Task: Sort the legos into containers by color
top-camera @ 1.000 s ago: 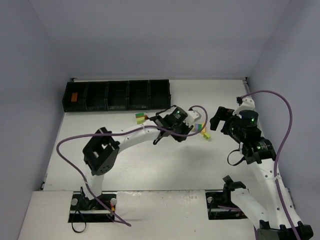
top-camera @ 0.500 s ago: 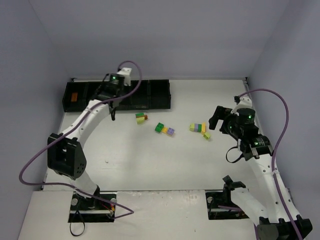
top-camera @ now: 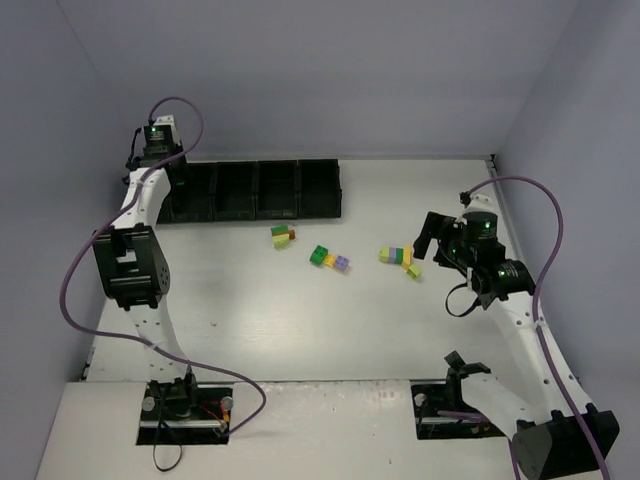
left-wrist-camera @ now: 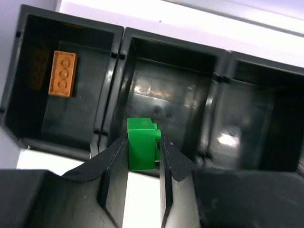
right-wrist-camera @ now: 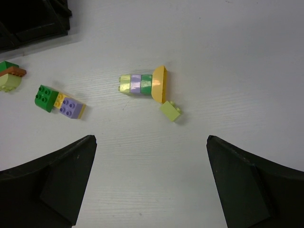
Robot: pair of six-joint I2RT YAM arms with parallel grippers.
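My left gripper (left-wrist-camera: 144,140) is shut on a dark green brick (left-wrist-camera: 142,144), held above the near wall of the second bin from the left (left-wrist-camera: 166,95). The leftmost bin holds one orange-brown brick (left-wrist-camera: 62,73). In the top view the left gripper (top-camera: 150,165) is at the left end of the black bin row (top-camera: 318,190). My right gripper (right-wrist-camera: 149,140) is open and empty above the table, near a joined lime-lilac-green-yellow row (right-wrist-camera: 142,84) and a loose lime brick (right-wrist-camera: 170,111). A green brick (right-wrist-camera: 46,98) and a lilac brick (right-wrist-camera: 71,107) lie to the left.
A small green, brown and lime stack (top-camera: 283,236) lies in front of the bins. The third bin (left-wrist-camera: 256,123) looks empty. Purple cables loop off both arms. Grey walls close in the table at the left, back and right.
My left arm has swung from the bricks at mid-table back to the bin row, then along it to its left end. The right gripper has barely moved.
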